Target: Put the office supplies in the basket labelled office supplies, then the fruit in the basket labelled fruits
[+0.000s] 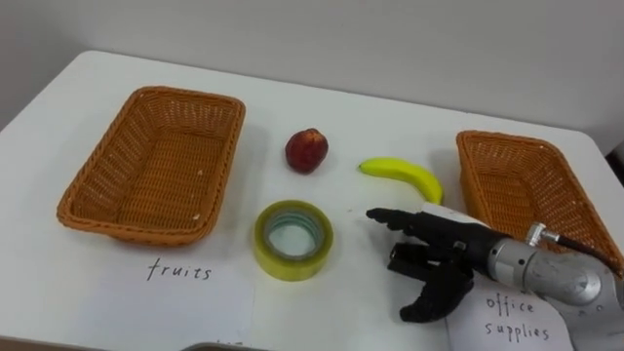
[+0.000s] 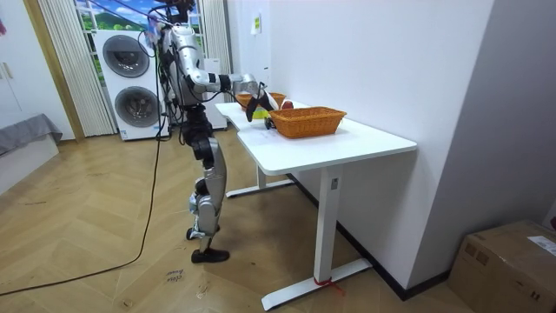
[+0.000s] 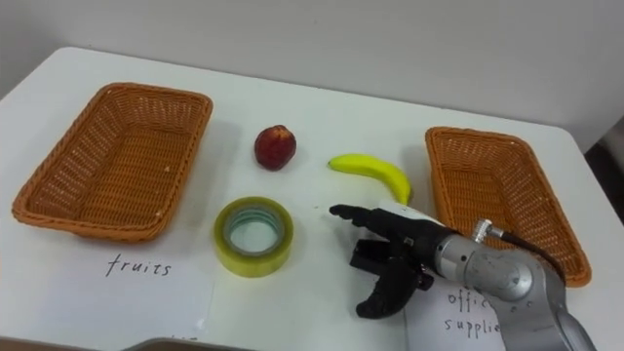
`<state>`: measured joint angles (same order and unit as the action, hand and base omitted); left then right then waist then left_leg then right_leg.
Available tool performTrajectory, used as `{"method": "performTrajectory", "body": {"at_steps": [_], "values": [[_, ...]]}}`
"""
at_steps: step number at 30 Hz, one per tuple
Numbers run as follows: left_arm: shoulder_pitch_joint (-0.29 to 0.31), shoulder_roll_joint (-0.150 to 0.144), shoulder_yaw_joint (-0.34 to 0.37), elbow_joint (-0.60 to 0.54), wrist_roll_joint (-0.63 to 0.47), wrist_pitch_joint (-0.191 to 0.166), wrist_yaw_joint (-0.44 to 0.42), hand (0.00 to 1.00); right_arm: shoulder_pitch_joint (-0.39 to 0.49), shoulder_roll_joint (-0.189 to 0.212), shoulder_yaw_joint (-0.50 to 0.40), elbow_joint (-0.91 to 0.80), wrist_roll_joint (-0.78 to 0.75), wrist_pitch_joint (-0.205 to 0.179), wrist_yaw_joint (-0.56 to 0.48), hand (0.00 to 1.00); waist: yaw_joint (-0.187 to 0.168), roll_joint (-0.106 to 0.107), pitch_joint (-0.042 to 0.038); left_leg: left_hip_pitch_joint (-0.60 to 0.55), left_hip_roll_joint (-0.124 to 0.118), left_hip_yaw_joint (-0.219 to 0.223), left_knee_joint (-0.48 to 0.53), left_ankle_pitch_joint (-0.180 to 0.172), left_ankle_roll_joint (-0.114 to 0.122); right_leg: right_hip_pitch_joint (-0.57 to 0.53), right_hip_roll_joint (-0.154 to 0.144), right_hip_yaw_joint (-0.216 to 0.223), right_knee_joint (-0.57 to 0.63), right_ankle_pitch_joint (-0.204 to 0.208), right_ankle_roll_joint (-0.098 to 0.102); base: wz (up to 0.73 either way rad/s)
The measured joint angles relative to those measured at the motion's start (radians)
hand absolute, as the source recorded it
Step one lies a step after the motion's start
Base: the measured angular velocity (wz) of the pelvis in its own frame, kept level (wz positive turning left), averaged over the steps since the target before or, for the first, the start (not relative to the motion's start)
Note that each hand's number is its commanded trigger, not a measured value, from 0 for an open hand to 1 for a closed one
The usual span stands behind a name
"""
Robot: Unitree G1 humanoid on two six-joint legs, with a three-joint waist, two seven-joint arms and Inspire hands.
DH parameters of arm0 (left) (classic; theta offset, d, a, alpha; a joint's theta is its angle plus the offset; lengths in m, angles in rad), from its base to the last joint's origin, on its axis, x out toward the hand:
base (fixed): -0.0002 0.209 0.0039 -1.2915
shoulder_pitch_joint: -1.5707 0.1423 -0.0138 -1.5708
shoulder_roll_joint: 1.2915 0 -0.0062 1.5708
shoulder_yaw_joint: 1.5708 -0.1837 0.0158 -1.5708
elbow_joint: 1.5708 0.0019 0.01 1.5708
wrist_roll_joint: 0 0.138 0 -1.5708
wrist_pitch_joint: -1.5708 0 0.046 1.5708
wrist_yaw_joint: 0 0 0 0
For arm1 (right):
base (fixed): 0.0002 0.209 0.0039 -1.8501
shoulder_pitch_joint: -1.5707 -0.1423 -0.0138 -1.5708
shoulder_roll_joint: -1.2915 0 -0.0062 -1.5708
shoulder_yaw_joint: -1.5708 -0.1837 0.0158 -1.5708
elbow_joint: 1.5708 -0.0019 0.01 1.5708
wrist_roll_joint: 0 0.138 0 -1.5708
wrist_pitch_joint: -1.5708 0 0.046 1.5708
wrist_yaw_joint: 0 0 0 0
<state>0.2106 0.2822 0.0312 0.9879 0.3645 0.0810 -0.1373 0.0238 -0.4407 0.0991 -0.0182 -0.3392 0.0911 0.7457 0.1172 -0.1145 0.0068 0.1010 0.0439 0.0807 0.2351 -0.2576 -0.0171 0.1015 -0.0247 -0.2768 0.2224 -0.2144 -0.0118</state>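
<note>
No item has yet been sorted. Both the left basket (image 1: 151, 161) and the right basket (image 1: 531, 185) are seen to hold nothing. All three items lie on the white table (image 1: 390, 107) between the baskets. The red fruit (image 1: 306, 150) is placed near the left basket. The banana (image 1: 402, 175) is placed near the right basket, and the roll of tape (image 1: 292, 239) lies nearer the robot, below the red fruit. A paper label (image 1: 178, 271) is laid before the left basket and a second label (image 1: 517, 317) before the right basket. The right hand (image 1: 441, 252) is held over the table just below the banana. Its fingers are released and stretched toward the roll of tape, and nothing is grasped. The full task is therefore judged to be left: two fruits for one basket, the tape for the other. The contents of the baskets and the posture of the fingers are given by the eye views. By the room view it is shown instead that the robot stands upright at the long side of the table with one arm extended over it. Washing machines (image 2: 130, 78) are seen behind the robot, and a cardboard box (image 2: 512, 261) on the floor at the room view's right.
</note>
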Motion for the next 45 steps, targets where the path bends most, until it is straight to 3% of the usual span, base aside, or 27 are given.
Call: {"method": "performTrajectory", "body": {"at_steps": [19,35,45], "values": [[-0.001,0.005,-0.004,0.0,0.0,0.002,-0.001,0.0,-0.002,0.0,0.001,-0.007,-0.146,-0.002,-0.03,0.0,-0.003,-0.014,0.0058,-0.003,-0.001,-0.004,0.001,0.0,0.0,0.002,-0.001,0.0,0.001,0.001,0.001,0.0],[0.0,0.005,-0.004,0.005,-0.001,0.006,-0.001,0.0,-0.004,-0.015,-0.003,-0.009,-0.222,-0.001,-0.037,0.0,-0.005,0.003,0.0041,-0.002,-0.001,-0.004,0.002,0.0,0.0,0.002,0.0,0.0,0.001,0.002,0.0,0.0],[0.0,0.005,-0.003,0.005,0.0,0.006,-0.001,0.0,-0.004,-0.015,-0.003,-0.009,-0.255,0.014,-0.037,0.0,-0.004,0.002,0.0042,-0.001,-0.001,-0.003,0.002,0.0,0.0,0.002,-0.001,0.0,0.0,0.002,0.0,0.0]]}}
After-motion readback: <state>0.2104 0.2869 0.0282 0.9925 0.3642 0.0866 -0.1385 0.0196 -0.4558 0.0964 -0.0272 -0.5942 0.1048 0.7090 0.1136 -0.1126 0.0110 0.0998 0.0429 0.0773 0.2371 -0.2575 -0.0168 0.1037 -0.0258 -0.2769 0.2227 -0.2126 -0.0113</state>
